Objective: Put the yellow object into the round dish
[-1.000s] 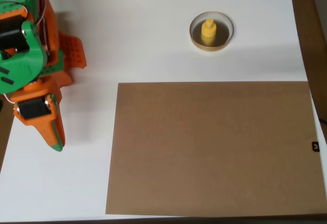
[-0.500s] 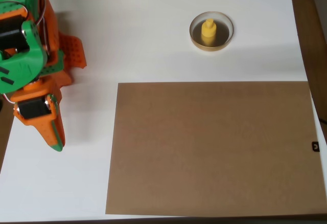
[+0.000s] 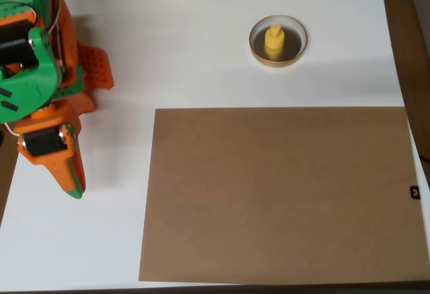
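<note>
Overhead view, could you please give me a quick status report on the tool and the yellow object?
Tool at left edge, jaws together, holding nothing. Yellow object upright inside round dish. Brown sheet lies flat below the dish; nothing in the way.

Left edge of the overhead view: the orange-and-green plastic robot arm [image 3: 40, 86] carries black motor blocks, thin wires and a perforated orange plate.

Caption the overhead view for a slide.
Yellow object sits inside the round dish; the orange-green arm's gripper rests far left.
</note>
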